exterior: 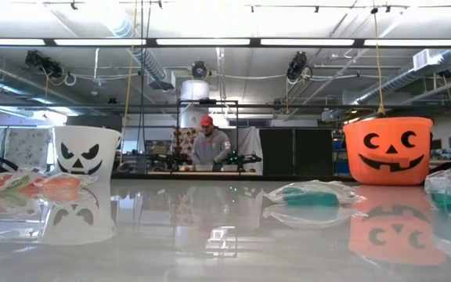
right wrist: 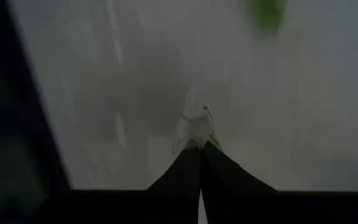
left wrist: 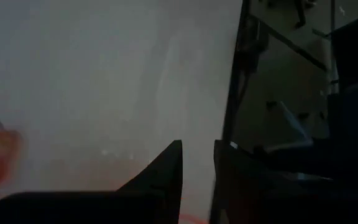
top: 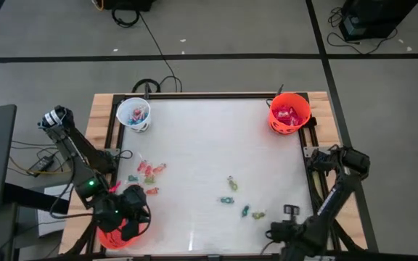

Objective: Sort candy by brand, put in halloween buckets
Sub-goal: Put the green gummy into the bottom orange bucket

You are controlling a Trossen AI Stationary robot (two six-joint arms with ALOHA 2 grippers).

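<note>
Sorting approx half done: white bucket (top: 133, 114) far left & orange bucket (top: 289, 112) far right already hold candy, w/ red pieces (top: 149, 172) & green pieces (top: 242, 199) loose on worktop (top: 209, 138); right claw (right wrist: 199, 144) pinched shut on a clear wrapper scrap near right, left claw (left wrist: 197, 162) part-open, empty, over third bucket (top: 118, 235) near left.

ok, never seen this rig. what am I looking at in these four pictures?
Two dark robot arms at a table, sorting candy into Halloween buckets. Pictures: one from overhead, one level with the tabletop, one from each wrist. On the table: a white bucket and an orange bucket at the far corners, a second orange bucket under the left tool, which is slightly open with nothing seen in it; loose red candies and green candies. The right tool is shut, pinching a clear wrapper.
</note>
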